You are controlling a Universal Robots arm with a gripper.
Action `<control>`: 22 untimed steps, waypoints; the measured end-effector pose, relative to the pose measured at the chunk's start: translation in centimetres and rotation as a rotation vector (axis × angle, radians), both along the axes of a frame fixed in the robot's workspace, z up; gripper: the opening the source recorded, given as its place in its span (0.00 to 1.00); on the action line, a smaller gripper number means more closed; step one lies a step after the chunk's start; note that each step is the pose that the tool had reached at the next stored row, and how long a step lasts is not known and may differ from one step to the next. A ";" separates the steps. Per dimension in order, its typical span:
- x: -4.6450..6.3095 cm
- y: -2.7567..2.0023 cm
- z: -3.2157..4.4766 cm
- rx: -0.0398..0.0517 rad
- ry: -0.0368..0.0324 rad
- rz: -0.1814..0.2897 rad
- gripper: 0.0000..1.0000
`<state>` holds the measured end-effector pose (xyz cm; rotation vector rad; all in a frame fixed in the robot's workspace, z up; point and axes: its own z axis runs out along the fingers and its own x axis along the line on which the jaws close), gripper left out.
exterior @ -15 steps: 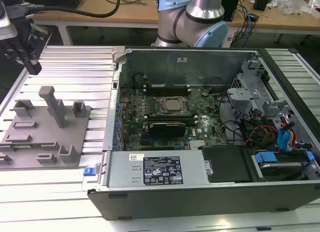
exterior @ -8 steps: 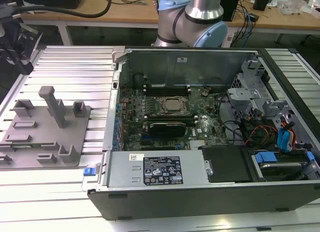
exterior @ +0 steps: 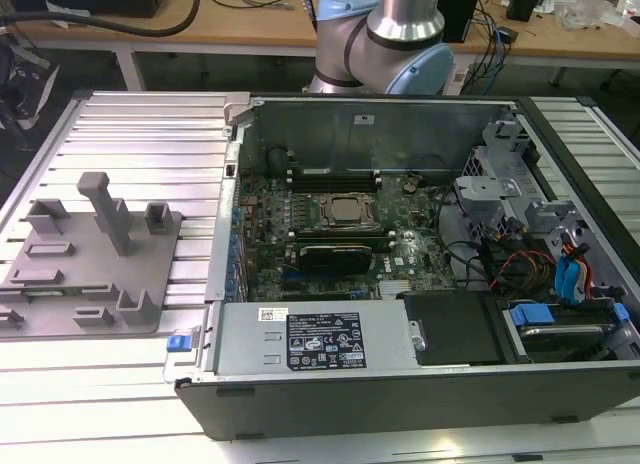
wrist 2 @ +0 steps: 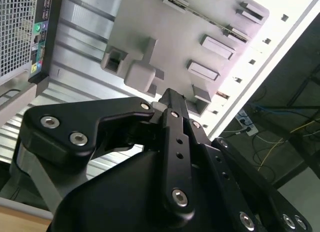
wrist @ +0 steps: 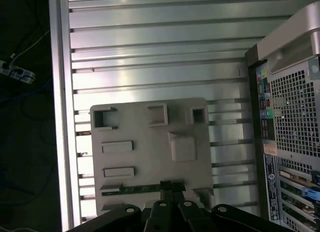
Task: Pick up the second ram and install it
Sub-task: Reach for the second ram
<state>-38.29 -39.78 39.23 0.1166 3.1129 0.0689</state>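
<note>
The second ram (wrist: 132,189) is a thin green stick lying in a slot along one edge of the grey fixture plate (wrist: 150,157). In the second wrist view the second ram (wrist 2: 202,16) runs along the far edge of the plate (wrist 2: 165,37). My gripper (wrist: 172,186) hangs well above the plate, and its black fingers (wrist 2: 172,99) are shut with nothing between them. In the first wrist view its tips overlap one end of the stick without touching it. In the exterior view the fixture plate (exterior: 60,284) sits to the left of the open computer case (exterior: 400,374).
The motherboard (exterior: 330,224) lies inside the case, with a silver processor (exterior: 352,212) and a black card (exterior: 335,254). A tall grey post (exterior: 105,209) rises from the fixture. The case's rear panel (wrist: 290,122) stands beside the plate. The ribbed metal table (wrist: 160,52) surrounds it.
</note>
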 end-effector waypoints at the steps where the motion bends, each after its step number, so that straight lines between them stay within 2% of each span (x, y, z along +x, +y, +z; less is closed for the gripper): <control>1: -0.4 0.00 -0.01 0.0000 0.0000 0.000 0.08; 4: -1.7 -0.16 -0.36 0.0000 0.0000 0.000 0.08; 7: -2.1 -0.50 -0.61 0.0000 0.0000 0.000 0.08; 11: -2.5 -0.93 -0.95 0.0000 0.0001 0.000 0.08; 19: -3.4 -2.13 -1.89 0.0001 0.0014 0.000 0.08; 22: -3.4 -2.14 -1.91 0.0000 0.0015 0.000 0.08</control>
